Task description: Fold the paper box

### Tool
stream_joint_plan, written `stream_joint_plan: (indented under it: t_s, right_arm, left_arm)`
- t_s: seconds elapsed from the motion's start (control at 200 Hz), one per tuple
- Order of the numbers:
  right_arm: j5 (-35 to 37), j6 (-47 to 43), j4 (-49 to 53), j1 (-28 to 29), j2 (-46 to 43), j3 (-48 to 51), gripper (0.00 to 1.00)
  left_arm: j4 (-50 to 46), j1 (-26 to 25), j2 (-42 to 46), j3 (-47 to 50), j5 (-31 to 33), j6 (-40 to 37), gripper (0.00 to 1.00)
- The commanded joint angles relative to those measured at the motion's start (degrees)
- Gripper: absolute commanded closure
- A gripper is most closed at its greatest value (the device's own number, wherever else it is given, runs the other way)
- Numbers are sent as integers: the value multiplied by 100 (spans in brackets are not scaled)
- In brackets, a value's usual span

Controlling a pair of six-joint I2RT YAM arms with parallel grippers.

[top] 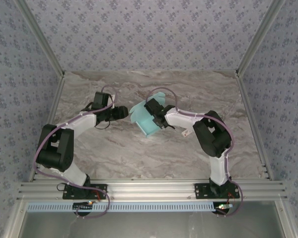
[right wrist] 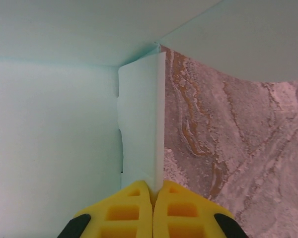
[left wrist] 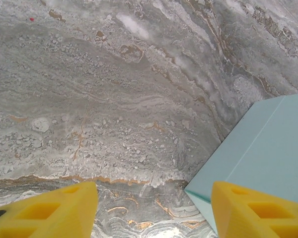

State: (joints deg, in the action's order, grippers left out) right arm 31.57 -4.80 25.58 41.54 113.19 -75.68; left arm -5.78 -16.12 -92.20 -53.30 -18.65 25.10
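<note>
1. The paper box (top: 145, 121) is pale cyan thin card, partly folded, with its walls raised.
2. It stands askew near the table's (top: 139, 158) middle, one upright flap pinched in the right pincer (right wrist: 153, 197).

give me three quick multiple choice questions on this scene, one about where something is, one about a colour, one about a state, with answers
1. Where on the table is the paper box?
A. at the near edge by the arm bases
B. around the middle
C. in the far left corner

2. What colour is the paper box?
A. pale cyan
B. red
C. black

3. What is the right gripper doing?
A. standing wide open over bare table
B. shut on nothing
C. shut on a flap of the paper box

Answers:
1 B, the top view shows it near the centre of the marbled surface.
2 A, its card reads pale cyan in all three views.
3 C, in the right wrist view the jaws are pressed together on a thin flap edge.
</note>
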Motion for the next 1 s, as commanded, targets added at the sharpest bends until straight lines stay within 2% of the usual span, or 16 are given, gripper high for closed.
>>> stream_joint_plan:
  t_s: [0.0, 0.09, 0.185, 0.365, 0.819, 0.994]
  right_arm:
    - [596, 156, 702, 7, 450, 80, 97]
    - [402, 192, 612, -14, 327, 107, 97]
    - [-152, 262, 503, -107, 62, 95, 97]
    - [-1061, 395, 423, -345, -326, 32, 88]
    - [-1526, 892, 566, -558, -523, 89, 66]
    - [-2029, 1286, 347, -611, -886, 359, 62]
  left_arm:
    - [106, 50, 47, 73, -24, -41, 38]
    - [113, 48, 36, 92, -39, -41, 38]
    - [123, 48, 45, 96, -50, -36, 38]
    - [126, 48, 62, 101, -80, -41, 38]
    - [147, 48, 80, 128, -154, -6, 38]
    - [165, 36, 71, 144, -157, 12, 38]
